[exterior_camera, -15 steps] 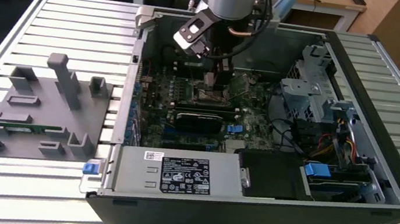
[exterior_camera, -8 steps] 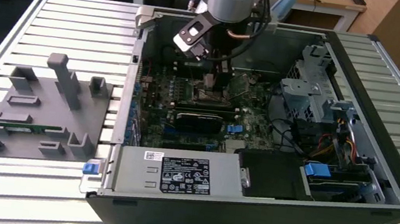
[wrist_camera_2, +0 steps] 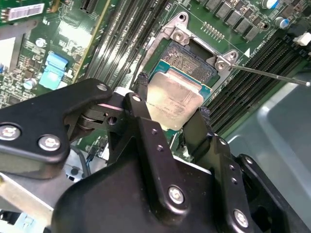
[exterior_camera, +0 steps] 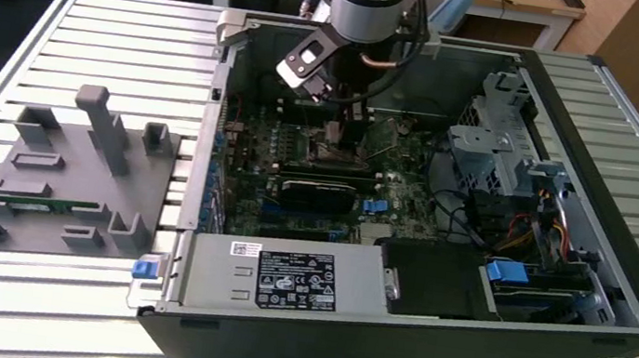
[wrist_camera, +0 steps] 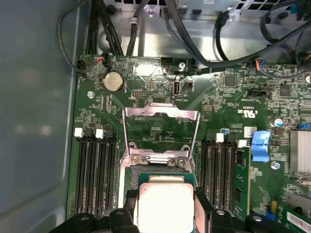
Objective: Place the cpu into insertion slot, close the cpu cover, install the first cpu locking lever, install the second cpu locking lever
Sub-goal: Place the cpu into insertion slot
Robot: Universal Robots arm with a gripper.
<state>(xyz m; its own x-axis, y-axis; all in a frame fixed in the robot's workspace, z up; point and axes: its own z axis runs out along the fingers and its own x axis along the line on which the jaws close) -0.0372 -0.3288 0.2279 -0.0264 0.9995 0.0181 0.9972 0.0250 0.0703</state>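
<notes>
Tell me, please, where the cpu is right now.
In both wrist views the cpu sits between the gripper's jaws, over the insertion slot, beside the open cpu cover.

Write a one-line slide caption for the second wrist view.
The gripper holds the cpu over the open insertion slot of the green board.

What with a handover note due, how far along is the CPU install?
Nothing is finished. The end effector grips the cpu at the insertion slot; whether it is seated is unclear. The cpu cover stands open, so closing and locking it remain.
</notes>
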